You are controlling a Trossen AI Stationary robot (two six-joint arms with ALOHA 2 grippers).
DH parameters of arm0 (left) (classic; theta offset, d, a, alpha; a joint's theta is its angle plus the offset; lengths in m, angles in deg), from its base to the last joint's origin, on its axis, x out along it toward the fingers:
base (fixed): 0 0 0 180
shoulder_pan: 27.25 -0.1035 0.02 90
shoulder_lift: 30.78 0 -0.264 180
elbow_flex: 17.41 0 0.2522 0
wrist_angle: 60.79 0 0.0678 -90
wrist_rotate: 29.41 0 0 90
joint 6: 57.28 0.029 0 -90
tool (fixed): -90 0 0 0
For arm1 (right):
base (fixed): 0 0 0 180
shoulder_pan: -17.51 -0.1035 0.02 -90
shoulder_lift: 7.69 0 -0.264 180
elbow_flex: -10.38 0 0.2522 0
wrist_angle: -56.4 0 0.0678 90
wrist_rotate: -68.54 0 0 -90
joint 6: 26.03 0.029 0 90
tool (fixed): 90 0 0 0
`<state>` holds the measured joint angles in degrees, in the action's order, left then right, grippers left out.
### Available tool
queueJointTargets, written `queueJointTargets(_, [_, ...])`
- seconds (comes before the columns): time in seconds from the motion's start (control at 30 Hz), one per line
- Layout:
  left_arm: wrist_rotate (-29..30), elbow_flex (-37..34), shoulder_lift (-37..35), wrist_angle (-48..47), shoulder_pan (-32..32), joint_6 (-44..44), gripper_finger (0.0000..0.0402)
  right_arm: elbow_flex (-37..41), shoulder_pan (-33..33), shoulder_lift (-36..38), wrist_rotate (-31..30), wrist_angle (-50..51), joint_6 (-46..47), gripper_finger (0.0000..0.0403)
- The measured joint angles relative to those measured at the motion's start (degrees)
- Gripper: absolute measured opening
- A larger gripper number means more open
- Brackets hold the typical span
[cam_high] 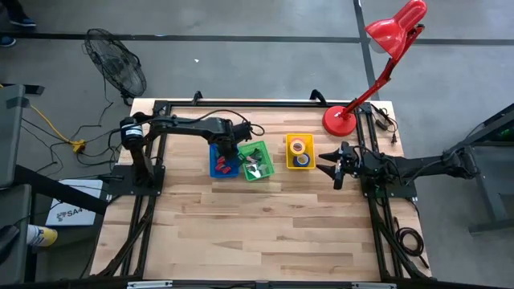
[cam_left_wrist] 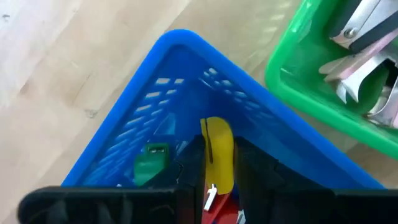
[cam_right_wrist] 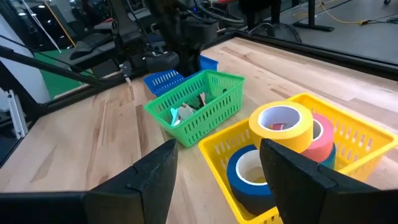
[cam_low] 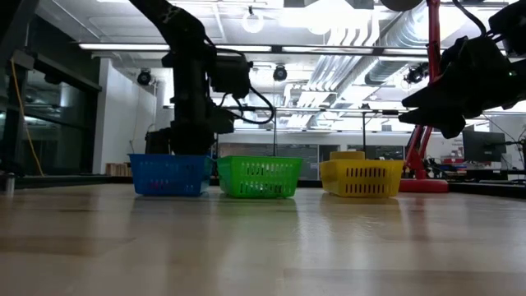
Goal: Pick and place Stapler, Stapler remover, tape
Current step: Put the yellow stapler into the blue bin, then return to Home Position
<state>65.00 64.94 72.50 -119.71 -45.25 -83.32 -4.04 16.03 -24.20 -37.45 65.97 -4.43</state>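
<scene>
My left gripper [cam_left_wrist: 217, 163] points down into the blue bin [cam_left_wrist: 155, 81], shut on a small yellow stapler [cam_left_wrist: 217, 140]. Red staplers [cam_high: 224, 167] and a green one [cam_left_wrist: 151, 164] lie in that bin. Beside it the green bin [cam_high: 255, 160] holds metal staple removers [cam_left_wrist: 357, 62]. The yellow bin [cam_right_wrist: 360, 143] holds tape rolls: yellow [cam_right_wrist: 281, 124], blue [cam_right_wrist: 249, 177] and pink [cam_right_wrist: 322, 138]. My right gripper [cam_right_wrist: 214, 165] hangs open above the table's right side, near the yellow bin, with nothing between its fingers. My left gripper pinches the yellow stapler between its two fingers by the flat sides [cam_left_wrist: 219, 168], coming from above and pointing down. The stapler's rounded end [cam_left_wrist: 216, 127] sticks out past the fingertips, inside the blue bin. I cannot tell whether it touches the bin's floor.
The three bins stand in a row across the table's far half [cam_low: 259, 177]. A red desk lamp [cam_high: 385, 48] stands on the far right corner. Bare wood [cam_high: 265, 233] fills the table's near half. A fan [cam_high: 116, 64] sits on the floor beyond the far left corner.
</scene>
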Motion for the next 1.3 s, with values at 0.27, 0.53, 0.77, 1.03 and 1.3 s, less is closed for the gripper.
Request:
queueJointTargets(0.27, [0.4,0.0,0.0,-0.6,0.0,-1.3,0.0127,0.0,0.0,0.0,0.0,0.1,0.0,0.0220])
queueJointTargets(0.53, [0.4,0.0,-0.2,-1.9,0.0,-1.2,0.0186,0.0,0.0,0.0,0.0,0.1,0.0,0.0220])
queueJointTargets(0.77, [-1.5,0.0,-2.7,-1.7,0.0,1.5,0.0190,0.0,0.0,0.0,0.0,0.1,0.0,0.0220])
queueJointTargets(1.03, [-2.4,0.0,-9.2,-1.2,0.1,10.0,0.0190,0.0,0.0,0.0,0.1,0.1,0.0,0.0220])
queueJointTargets(1.3, [-2.3,0.0,-16.9,3.3,0.7,18.0,0.0190,0.0,0.0,0.0,0.1,0.1,0.0,0.0220])
